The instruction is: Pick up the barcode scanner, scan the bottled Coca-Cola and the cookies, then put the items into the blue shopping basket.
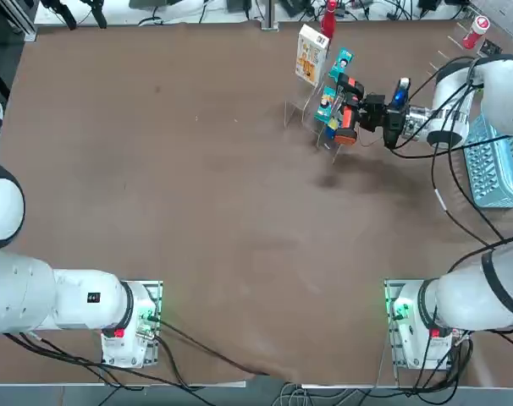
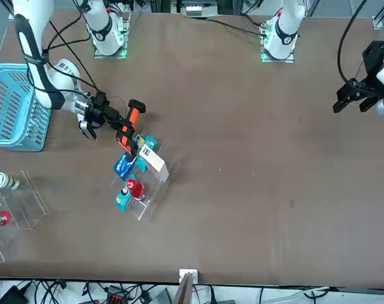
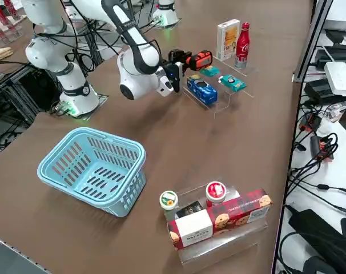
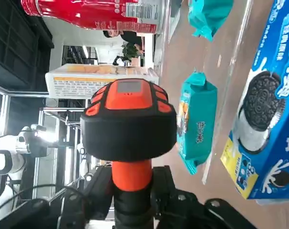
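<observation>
While I hold the right arm level over the far right part of the table, its gripper (image 1: pixel 358 112) is clamped on the scanner (image 1: pixel 349 108). In the wrist view the orange handle of the scanner (image 4: pixel 130 138) runs down between the two black fingers (image 4: pixel 99 188), which are drawn in against it on both sides, nearly closed. The black and orange head stands clear of the fingertips and points at the clear display stand (image 1: pixel 311 118).

From the right side, nearest to me, the basket (image 3: pixel 96 168) sits on the table, well apart from the gripper (image 3: pixel 176 63) and on the robot's right. Beyond it the scanner (image 3: pixel 197 59) hangs above the table just beside the stand (image 3: pixel 218 97).

On the stand, the blue packet (image 3: pixel 201 90) lies closest to the scanner head. Two small teal packets (image 3: pixel 233 83) lie next to it. At the far end of the stand the cookies (image 3: pixel 227 39) stand upright, with the Coca-Cola (image 3: pixel 242 44) upright just beside them.

In the wrist view the cookies (image 4: pixel 101 81) show directly behind the scanner head, and the Coca-Cola (image 4: pixel 92 14) lies beyond them. The scanner touches neither item.
</observation>
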Robot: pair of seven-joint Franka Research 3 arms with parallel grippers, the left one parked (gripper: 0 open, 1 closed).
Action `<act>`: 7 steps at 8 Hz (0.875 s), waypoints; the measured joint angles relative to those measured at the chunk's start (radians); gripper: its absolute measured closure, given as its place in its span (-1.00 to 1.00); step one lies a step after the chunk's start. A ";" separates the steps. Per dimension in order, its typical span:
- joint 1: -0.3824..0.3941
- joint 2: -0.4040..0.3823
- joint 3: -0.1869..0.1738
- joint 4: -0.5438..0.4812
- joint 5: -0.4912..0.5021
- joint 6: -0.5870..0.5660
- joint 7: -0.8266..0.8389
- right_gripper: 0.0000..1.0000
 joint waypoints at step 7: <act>-0.089 -0.040 -0.021 0.229 -0.453 -0.036 0.373 0.13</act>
